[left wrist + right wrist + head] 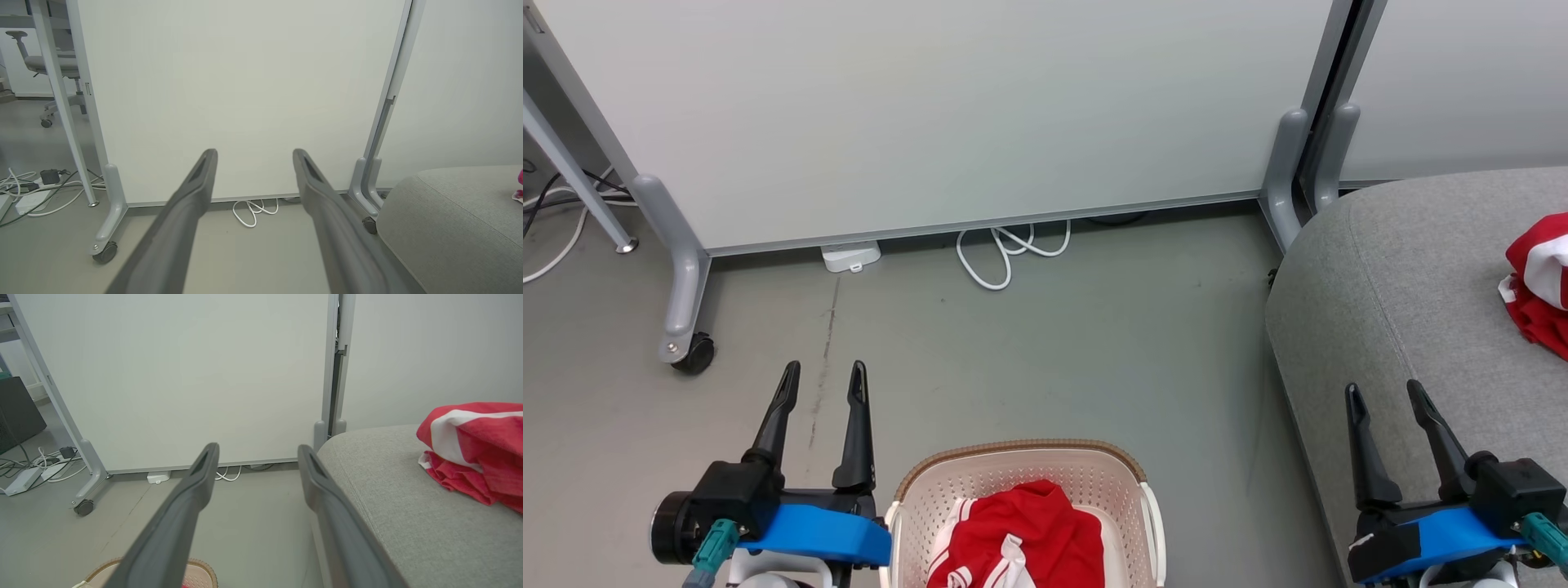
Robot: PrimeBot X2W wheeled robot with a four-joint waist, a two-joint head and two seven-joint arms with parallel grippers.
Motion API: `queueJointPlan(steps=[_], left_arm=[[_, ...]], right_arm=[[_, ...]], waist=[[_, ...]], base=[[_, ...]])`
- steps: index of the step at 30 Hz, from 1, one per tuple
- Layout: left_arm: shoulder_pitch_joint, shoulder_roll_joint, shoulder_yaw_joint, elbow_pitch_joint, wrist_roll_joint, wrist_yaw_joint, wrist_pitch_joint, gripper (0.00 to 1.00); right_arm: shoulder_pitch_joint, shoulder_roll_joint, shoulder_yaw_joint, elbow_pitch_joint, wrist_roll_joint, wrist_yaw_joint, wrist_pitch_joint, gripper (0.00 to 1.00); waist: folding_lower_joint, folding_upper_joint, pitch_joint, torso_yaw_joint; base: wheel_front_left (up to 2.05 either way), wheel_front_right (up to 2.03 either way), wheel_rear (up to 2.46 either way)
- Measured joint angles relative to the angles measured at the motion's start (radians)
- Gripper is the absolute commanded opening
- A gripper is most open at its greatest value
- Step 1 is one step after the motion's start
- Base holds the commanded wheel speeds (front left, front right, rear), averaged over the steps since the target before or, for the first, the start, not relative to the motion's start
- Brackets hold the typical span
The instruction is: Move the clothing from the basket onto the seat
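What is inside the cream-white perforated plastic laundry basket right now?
A crumpled red fabric garment with white stripes lies inside the cream-white perforated basket. It covers the basket's bottom, so anything underneath cannot be seen.

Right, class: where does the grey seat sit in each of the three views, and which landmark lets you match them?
Head view: seat along the right edge, with a red garment on it.
Left wrist view: seat in the lower right corner.
Right wrist view: seat across the lower right, with the garment on it.
Shared landmark: the white cable looped on the floor under the panel, left of the seat.
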Motion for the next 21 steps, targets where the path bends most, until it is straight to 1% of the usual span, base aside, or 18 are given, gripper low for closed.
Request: queueJointPlan(steps=[9,13,21], left_arm=[[-0.025,0.0,-0.017,0.011,0.031,0.0,0.0,1.0],[-0.068,0.003,-0.06,0.047,0.045,0.0,0.0,1.0],[-0.162,0.044,-0.175,0.161,0.051,0.0,0.0,1.0]], right_arm=[[-0.009,-0.001,0.008,0.001,0.003,0.0,0.0,1.0],[-0.029,-0.001,0.017,-0.003,0.002,0.0,0.0,1.0],[-0.096,-0.004,0.045,-0.015,0.005,0.0,0.0,1.0]], waist=[[0.0001,0.0,0.014,-0.008],[0.0001,0.0,0.035,-0.013],[0.0001,0.0,0.103,-0.037]], base=[[0.0,0.0,0.0],[0.0,0.0,0.0],[0.0,0.0,0.0]])
